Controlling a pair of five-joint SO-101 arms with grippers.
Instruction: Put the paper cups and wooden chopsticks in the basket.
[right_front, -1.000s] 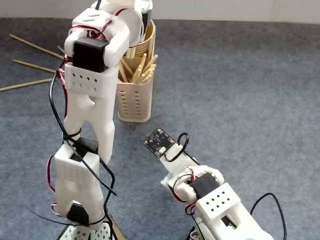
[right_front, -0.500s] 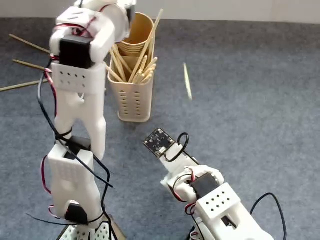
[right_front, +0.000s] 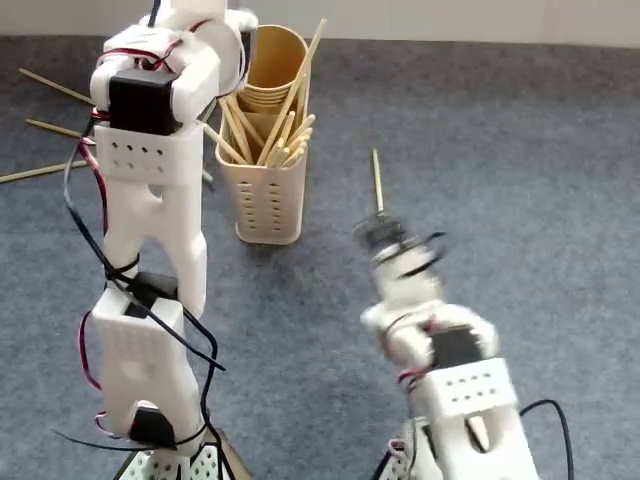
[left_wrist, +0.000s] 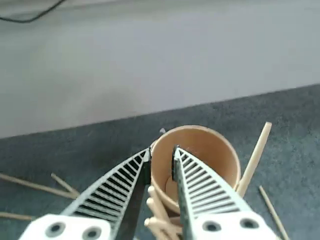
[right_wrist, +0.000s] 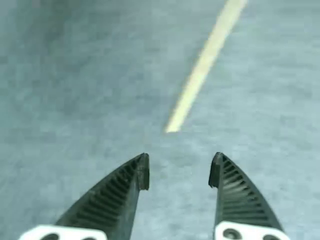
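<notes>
On the table (right_front: 520, 150), basket (right_front: 265, 200) at far middle – cup (right_front: 275, 65) in its back part, chopsticks (right_front: 262, 135) in it in front of the cup, leaning out over the rim. The left gripper (left_wrist: 161, 157) is above the cup's rim. One loose chopstick (right_front: 377, 180) lies flat right of the basket, apart from it – right gripper (right_wrist: 180, 170) just short of its near end. More sticks (right_front: 60, 130) lie far left, beyond the left arm (right_front: 150, 200).
</notes>
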